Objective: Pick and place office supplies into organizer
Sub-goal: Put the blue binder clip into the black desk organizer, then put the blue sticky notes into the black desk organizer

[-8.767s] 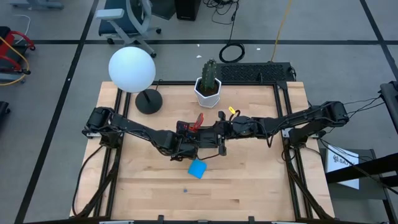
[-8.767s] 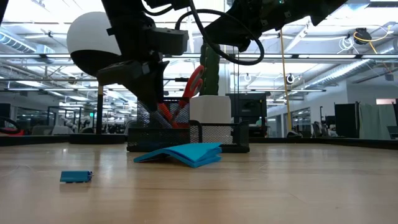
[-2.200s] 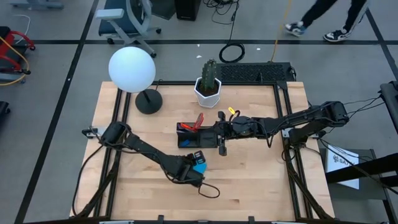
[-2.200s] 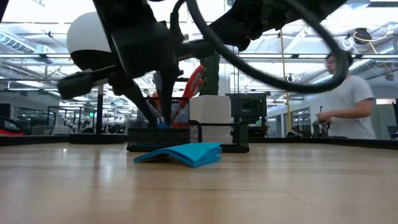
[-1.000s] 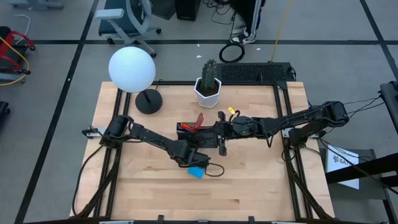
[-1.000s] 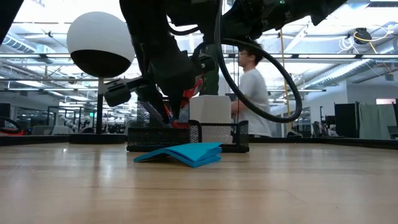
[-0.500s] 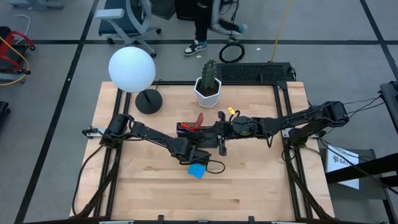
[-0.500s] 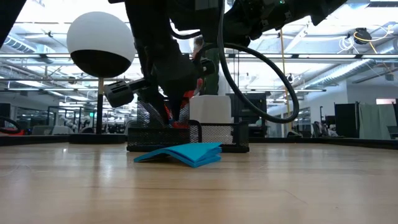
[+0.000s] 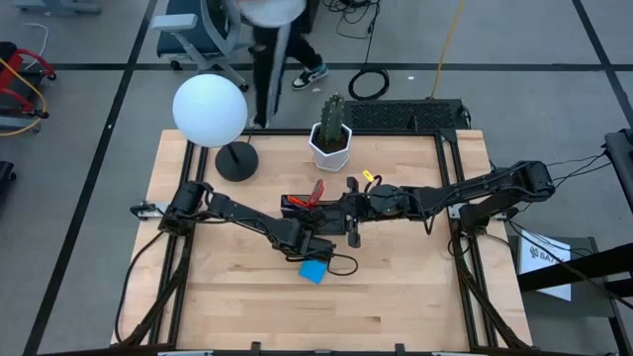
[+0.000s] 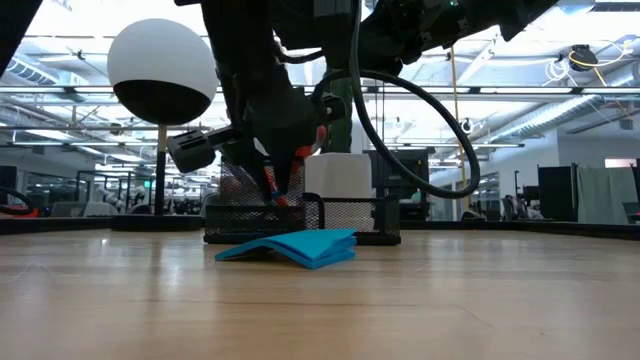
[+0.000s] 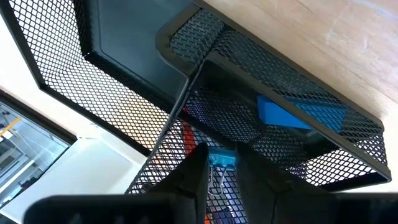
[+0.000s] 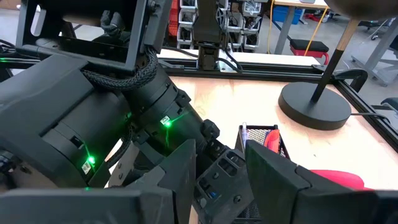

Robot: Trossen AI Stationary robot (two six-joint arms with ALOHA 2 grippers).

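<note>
Left gripper sat closed on a small blue binder clip over the organizer at frame centre. It should lower into a compartment before letting go. Right gripper waited open just right.

Left tool back at the organizer, tiny blue clip carried along

I have brought the left tool back from the tabletop's front half, where it picked up the tiny blue block, a small binder clip, which no longer lies near the front edge; it now sits pinched between the fingers over the organizer, just beside the bright blue square pad. That pad still lies where it was. Beyond the far edge, a person has walked across the floor from right to left.
</note>
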